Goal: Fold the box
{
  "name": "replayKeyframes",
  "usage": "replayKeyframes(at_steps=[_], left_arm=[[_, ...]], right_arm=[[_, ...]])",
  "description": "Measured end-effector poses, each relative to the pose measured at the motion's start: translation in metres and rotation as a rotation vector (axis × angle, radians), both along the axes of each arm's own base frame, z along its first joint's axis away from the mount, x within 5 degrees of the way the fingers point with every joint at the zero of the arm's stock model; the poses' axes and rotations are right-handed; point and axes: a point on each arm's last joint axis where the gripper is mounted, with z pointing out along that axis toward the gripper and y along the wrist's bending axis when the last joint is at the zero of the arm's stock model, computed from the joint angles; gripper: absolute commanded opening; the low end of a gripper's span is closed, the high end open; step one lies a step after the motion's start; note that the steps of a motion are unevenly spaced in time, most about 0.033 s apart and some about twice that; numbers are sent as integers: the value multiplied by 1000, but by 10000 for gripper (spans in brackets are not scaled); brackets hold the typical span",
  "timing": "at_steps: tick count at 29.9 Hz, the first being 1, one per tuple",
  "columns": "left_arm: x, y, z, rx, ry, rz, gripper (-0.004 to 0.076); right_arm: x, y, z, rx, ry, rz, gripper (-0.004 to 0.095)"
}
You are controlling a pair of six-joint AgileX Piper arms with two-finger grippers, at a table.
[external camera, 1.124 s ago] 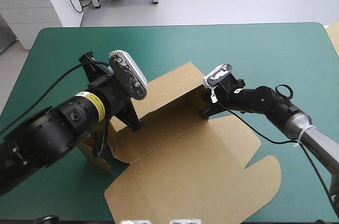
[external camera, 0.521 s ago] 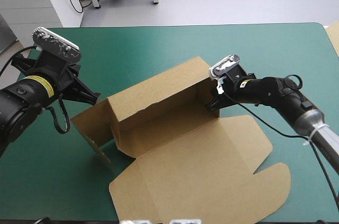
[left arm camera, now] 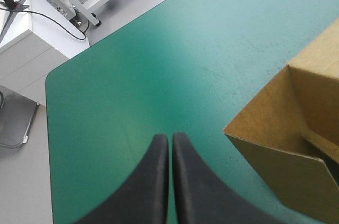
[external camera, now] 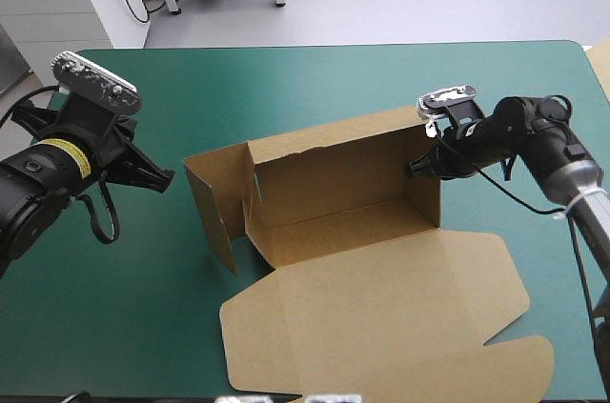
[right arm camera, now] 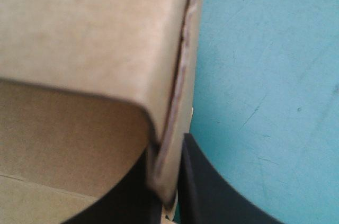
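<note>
The box (external camera: 334,189) lies mid-bench (external camera: 286,79), long axis left to right. My right end effector (external camera: 416,169) pinches its right wall; my left end effector (external camera: 164,177), closed empty, hangs beyond its left flap.

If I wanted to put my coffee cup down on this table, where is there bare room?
The far strip of cover behind the box is bare, and so is the near left corner beside the lid. The middle and near right are crowded: the right gripper pinches the box's wall.

The teal-green table (external camera: 315,79) carries the brown box (external camera: 362,270), lid flat.
</note>
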Motion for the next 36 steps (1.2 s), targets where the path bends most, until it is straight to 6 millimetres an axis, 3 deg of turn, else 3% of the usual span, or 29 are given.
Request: replayKeyframes(at_steps=[5,12,15,19,21,23,31,36], left_arm=[[1,0,1,4,-11,-1,7],[0,-1,0,-17,-4,-2,7],[1,-2,1,-32,-14,-1,7],[1,-2,2,-41,-25,-5,7],[1,-2,2,-41,-25,-5,7],[1,-2,2,-42,-26,-5,7],[2,-3,3,-48,-37,-10,7],[2,-3,3,-48,-37,-10,7]], right_arm=[[23,3,-4,10,-5,-55,-19],[75,12,-22,39,-27,-89,37],[90,15,-27,43,-19,-91,200],[98,17,-26,19,-4,-57,551],[100,16,-19,-1,-18,-39,679],[101,16,-6,-11,-40,-25,724],[91,14,58,-32,-99,15,727],[88,13,71,-19,-124,-1,727]])
